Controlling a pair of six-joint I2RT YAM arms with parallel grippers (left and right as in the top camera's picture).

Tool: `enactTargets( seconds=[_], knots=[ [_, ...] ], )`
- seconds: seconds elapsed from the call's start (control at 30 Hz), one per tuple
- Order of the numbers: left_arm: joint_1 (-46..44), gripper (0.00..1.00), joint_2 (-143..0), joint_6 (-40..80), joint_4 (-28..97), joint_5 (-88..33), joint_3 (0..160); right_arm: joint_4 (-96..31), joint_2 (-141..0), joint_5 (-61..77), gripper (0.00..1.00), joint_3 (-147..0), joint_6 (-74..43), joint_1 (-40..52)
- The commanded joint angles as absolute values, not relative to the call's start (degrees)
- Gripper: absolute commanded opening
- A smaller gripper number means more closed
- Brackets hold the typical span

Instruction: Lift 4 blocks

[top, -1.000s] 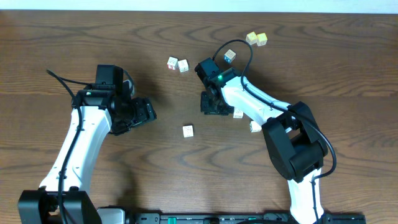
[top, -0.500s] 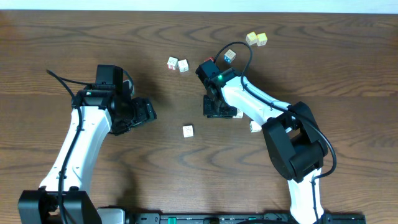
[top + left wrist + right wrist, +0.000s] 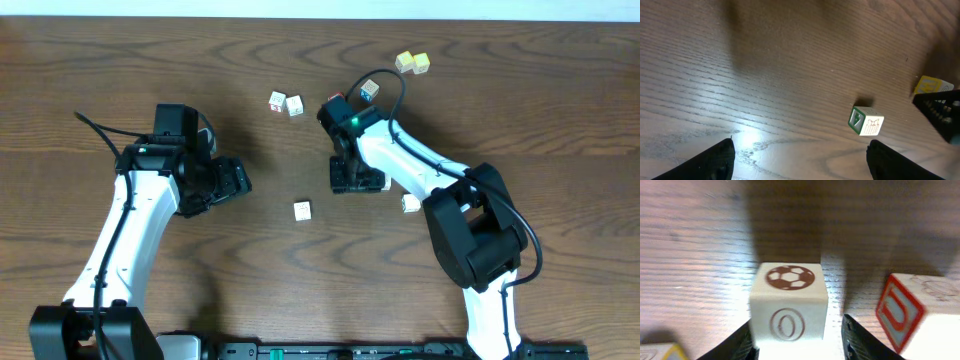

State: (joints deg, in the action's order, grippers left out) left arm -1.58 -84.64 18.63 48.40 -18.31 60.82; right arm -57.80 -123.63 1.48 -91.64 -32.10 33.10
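A pale block (image 3: 788, 302) with a football and a ringed O stands on the table between the fingers of my right gripper (image 3: 800, 341). The left finger touches it and a gap shows at the right finger, so the jaws stand open around it. From overhead this gripper (image 3: 358, 178) hides that block. Another pale block (image 3: 302, 210) lies alone at mid-table and shows green-edged (image 3: 866, 121) ahead of my left gripper (image 3: 800, 161), which is wide open and empty (image 3: 226, 184). A third pale block (image 3: 410, 203) sits beside the right arm, and one more (image 3: 295, 104) lies farther back.
A red-lettered U cube (image 3: 902, 317) stands just right of the right finger. A red-faced cube (image 3: 277, 101), a blue-faced cube (image 3: 370, 90) and two yellowish cubes (image 3: 412, 62) lie toward the back. The right arm's cable loops above its wrist.
My right gripper's jaws have widened around the football block and the gripper has shifted slightly right. The left arm has not moved.
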Motion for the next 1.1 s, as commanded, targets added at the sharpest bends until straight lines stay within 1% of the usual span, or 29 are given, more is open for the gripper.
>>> enactTargets(
  seconds=[0.0, 0.13, 0.2, 0.23, 0.33, 0.5, 0.63, 0.77, 0.93, 1.07],
  knots=[
    [-1.4, 0.84, -85.0, 18.4, 48.6, -18.4, 60.1, -59.1, -121.1, 1.6, 0.51, -96.3, -28.3, 31.9],
    [-1.4, 0.84, -85.0, 18.4, 48.6, -18.4, 60.1, -63.1, -118.0, 1.2, 0.52, -100.8, -24.7, 30.5],
    [-1.4, 0.84, -85.0, 18.4, 48.6, -18.4, 60.1, -66.3, -116.0, -1.5, 0.53, -102.7, -24.6, 29.5],
    [-1.4, 0.84, -85.0, 17.8, 48.6, -18.4, 60.1, -69.7, -113.7, -4.6, 0.57, -103.3, -24.5, 28.4],
    [-1.4, 0.84, -85.0, 17.8, 48.8, -18.4, 60.1, -75.3, -110.8, -8.0, 0.57, -103.3, -22.5, 26.7],
    [-1.4, 0.84, -85.0, 17.8, 48.6, -18.4, 60.1, -84.3, -110.0, -8.8, 0.59, -102.2, -22.0, 25.1],
    [-1.4, 0.84, -85.0, 17.8, 48.8, -18.4, 60.1, -83.3, -110.0, -8.9, 0.65, -97.3, -22.0, 24.6],
    [-1.4, 0.84, -85.0, 17.8, 49.2, -18.4, 60.1, -78.4, -110.0, -7.3, 0.67, -90.5, -20.4, 23.0],
    [-1.4, 0.85, -85.0, 17.8, 49.2, -18.4, 60.1, -71.0, -110.0, 4.8, 0.68, -84.1, -11.7, 19.0],
    [-1.4, 0.84, -85.0, 17.8, 49.2, -18.4, 60.1, -68.5, -110.0, 5.9, 0.69, -81.5, -9.9, 16.1]
  ],
)
